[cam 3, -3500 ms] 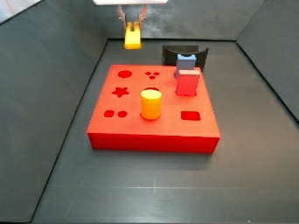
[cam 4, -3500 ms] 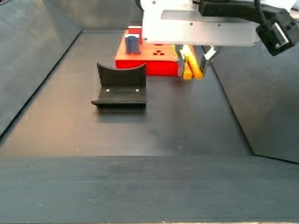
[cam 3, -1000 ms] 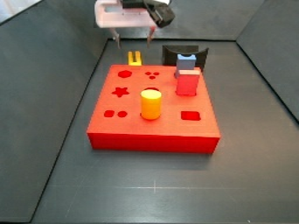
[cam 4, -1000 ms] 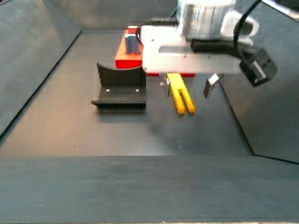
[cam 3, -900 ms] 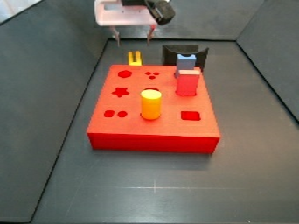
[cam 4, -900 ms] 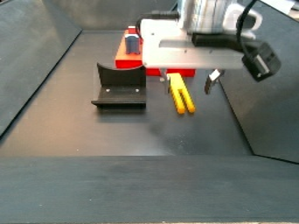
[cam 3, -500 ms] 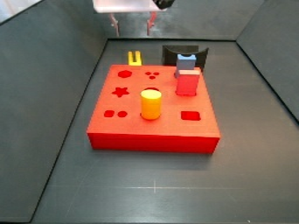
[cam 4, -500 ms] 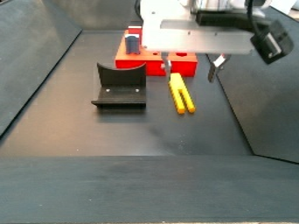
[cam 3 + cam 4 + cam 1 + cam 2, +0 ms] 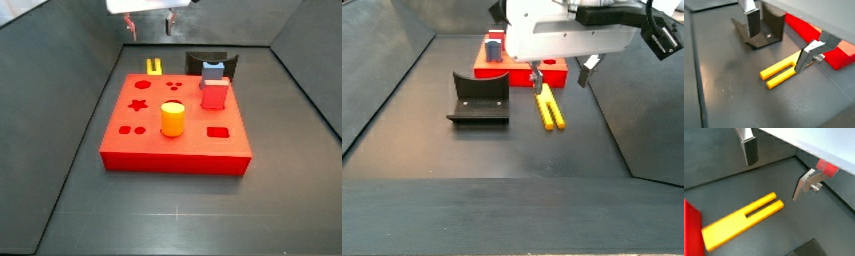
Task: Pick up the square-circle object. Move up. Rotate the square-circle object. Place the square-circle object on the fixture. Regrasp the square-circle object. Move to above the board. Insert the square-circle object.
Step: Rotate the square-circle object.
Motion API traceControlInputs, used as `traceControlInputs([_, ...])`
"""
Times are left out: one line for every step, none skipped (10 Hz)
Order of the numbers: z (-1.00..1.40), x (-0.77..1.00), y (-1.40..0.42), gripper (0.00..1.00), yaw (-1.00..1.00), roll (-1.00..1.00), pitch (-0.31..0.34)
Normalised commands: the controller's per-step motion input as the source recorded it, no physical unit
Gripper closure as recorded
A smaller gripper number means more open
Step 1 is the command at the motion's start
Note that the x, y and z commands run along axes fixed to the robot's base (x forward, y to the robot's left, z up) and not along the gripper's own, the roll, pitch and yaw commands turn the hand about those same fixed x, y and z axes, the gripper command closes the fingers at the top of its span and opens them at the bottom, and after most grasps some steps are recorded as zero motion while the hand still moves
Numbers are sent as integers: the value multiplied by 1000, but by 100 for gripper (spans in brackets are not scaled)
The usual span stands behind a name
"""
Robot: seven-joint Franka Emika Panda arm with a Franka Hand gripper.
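Jaws apart, gripper (image 9: 561, 74) above square-circle object (image 9: 549, 107)

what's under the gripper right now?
The gripper is open and holds nothing. Below it the square-circle object lies flat on the dark floor, beside the board. The fixture is nearby. Nothing hides the bar in the second wrist view.

no text, label, brand, number or sign can be read in any view. the large flat red square board (image 9: 175, 128) carries only cut-out shapes: star, round and square holes, no lettering. the long slim yellow-orange bar-like peg (image 9: 549, 106), the small black u-shaped fixture (image 9: 478, 99) and the end effector (image 9: 560, 75) above the floor bear no readable marking.
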Motion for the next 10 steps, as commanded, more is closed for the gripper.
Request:
traceControlInputs([-95,33,-3,0,1000,1,0])
traceControlInputs([-61,31,-4,0,1000,1,0])
traceControlInputs([-59,31,-3,0,1000,1,0])
traceControlInputs([-55,33,-3,0,1000,1,-1])
traceControlInputs([-52,34,-3,0,1000,1,-1])
traceControlInputs([-51,34,-3,0,1000,1,-1])
traceControlInputs([-49,35,-3,0,1000,1,-1])
traceControlInputs([-47,35,-3,0,1000,1,-1])
traceControlInputs([-47,36,-3,0,1000,1,-1])
traceControlInputs([-46,36,-3,0,1000,1,-1])
